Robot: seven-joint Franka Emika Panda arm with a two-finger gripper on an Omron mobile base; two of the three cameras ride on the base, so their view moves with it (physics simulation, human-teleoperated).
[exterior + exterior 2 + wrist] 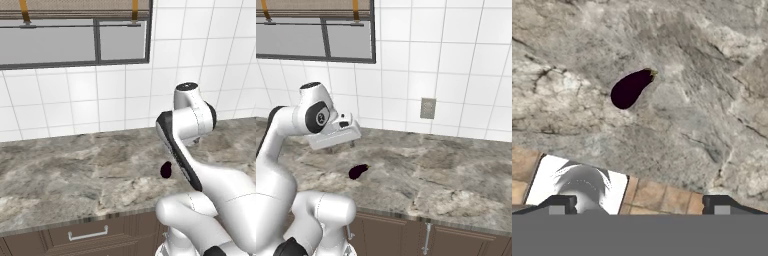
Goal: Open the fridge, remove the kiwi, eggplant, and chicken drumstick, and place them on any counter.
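A small eggplant (631, 88) is seen lying on its side on the counter (456, 185), alone on bare stone. It is glossy and so dark a purple that it is nearly black, oval, with one fat rounded end and one narrower end tipped by a small brownish stem. In the right base view it (358, 171) rests a little way in from the counter's front edge, below and just in front of the raised hand. In the left base view it (166, 170) is fully visible just left of the arm.

The gripper (637, 205) is held above the counter, apart from the eggplant, with its jaws spread wide and nothing between them; the two dark fingertips (559, 205) are set far apart at the bottom of the hand view.

The counter is grey-beige marbled stone over dark brown cabinets (401, 235) with metal handles (88, 234). Behind it, a wall of white tiles (456, 60) is shown, with a grey outlet plate (428, 108) and a window (65, 42) high on the left.
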